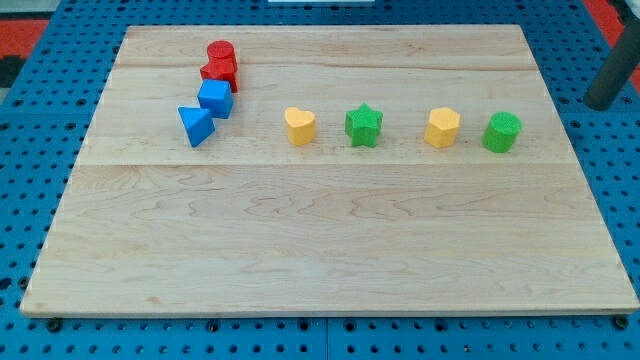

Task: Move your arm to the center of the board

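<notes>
My tip (600,105) is at the view's right edge, off the wooden board (330,240), over the blue perforated surface. It is to the upper right of the green cylinder (502,132) and touches no block. A row runs across the board: yellow heart (299,126), green star (363,125), yellow hexagon (442,128), then the green cylinder. At the upper left, a red cylinder (221,52), a second red block (218,73), a blue cube (215,98) and a blue triangle (196,125) sit close together in a line.
The board lies on a blue perforated table (30,150) that shows around all its edges. A red area (30,35) shows at the view's top left corner.
</notes>
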Robot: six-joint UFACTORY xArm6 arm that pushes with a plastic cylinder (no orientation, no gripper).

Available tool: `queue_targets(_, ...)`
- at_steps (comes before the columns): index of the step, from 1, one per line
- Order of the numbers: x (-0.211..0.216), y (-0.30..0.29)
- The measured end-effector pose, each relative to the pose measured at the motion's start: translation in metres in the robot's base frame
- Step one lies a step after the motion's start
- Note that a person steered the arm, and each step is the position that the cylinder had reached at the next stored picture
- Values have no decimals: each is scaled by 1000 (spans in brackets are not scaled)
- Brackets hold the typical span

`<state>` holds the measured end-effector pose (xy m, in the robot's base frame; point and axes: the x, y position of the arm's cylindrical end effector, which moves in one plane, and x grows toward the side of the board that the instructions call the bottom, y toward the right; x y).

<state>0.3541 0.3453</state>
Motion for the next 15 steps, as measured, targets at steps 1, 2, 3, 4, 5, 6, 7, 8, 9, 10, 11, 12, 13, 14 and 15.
queue_targets(1, 0, -4)
queue_targets(2, 1, -11)
queue_targets(3, 1, -61)
queue_targets(4, 10, -95)
queue_targets(5, -32, -156)
queue_targets(6, -47, -296)
queue_targets(7, -46, -348)
queue_targets(8, -32, -371)
queue_targets(9, -20, -357)
queue_targets(10, 1, -367)
queue_targets(11, 1, -364)
queue_targets(12, 1, -364)
queue_targets(13, 1, -364)
queue_targets(14, 1, -364)
queue_targets(15, 6, -314)
